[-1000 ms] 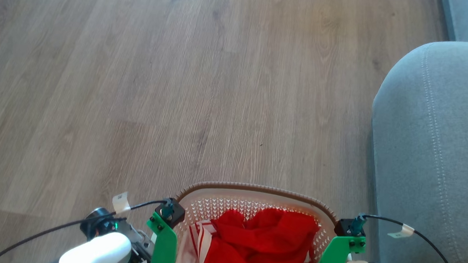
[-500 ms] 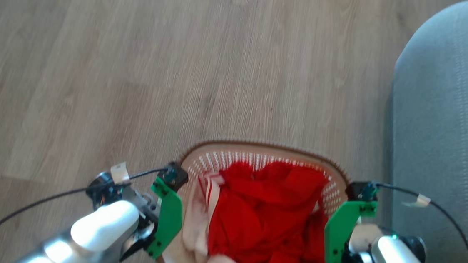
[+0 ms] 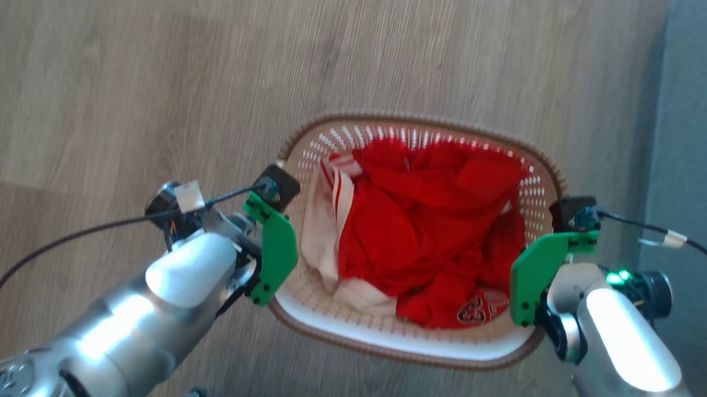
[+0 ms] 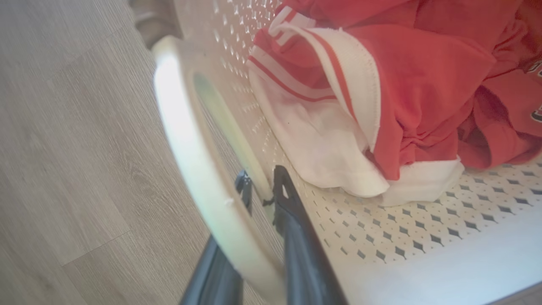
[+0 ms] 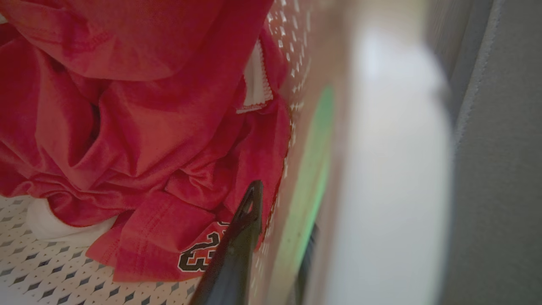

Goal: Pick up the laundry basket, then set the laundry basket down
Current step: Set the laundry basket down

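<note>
We see laundry basket (image 3: pixel 393 335) between our arms over wood floor (image 3: pixel 117 79): cream perforated walls, brown woven rim, red and white clothes (image 3: pixel 427 229) inside. Our left end effector (image 4: pixel 262 188) and right end effector (image 5: pixel 281 216) each pinch side wall, finger either side.

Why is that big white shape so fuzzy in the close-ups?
Right wrist view: the basket handle sits near the lens, out of focus; the red clothes are sharper. Left wrist view: the handle glares white, clothes crisp. Head view: slightly soft, glare on the forearms.
</note>
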Tool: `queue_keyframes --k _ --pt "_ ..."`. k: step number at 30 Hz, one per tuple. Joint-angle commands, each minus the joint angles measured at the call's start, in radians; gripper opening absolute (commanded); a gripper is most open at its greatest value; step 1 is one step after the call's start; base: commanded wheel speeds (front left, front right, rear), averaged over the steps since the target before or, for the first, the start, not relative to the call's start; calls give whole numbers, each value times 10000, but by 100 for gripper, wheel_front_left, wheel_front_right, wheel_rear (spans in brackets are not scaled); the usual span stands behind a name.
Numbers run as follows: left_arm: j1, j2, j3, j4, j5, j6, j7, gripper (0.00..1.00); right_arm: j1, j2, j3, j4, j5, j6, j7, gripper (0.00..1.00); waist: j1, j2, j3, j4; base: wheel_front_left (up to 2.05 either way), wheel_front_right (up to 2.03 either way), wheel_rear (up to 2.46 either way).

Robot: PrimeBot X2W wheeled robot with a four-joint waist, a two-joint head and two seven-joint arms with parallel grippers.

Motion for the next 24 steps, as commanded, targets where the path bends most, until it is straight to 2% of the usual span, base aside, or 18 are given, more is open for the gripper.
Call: queue_keyframes --k 1,11,24 --pt "-62 -264 -97 -210 256 -254 -40 0 -367 377 476 -542 -138 251 -355 0 -2 0 606 83 0 0 0" --pt "-1070 -584 -79 1027 131 -342 -1270 0 -1717 540 660 794 -66 251 -1666 0 -2 0 2132 -34 0 0 0" --pt "-1746 -592 -422 883 -99 -393 -1230 0 -3066 702 553 2841 284 251 -2410 0 -2 0 3419 -217 0 0 0"
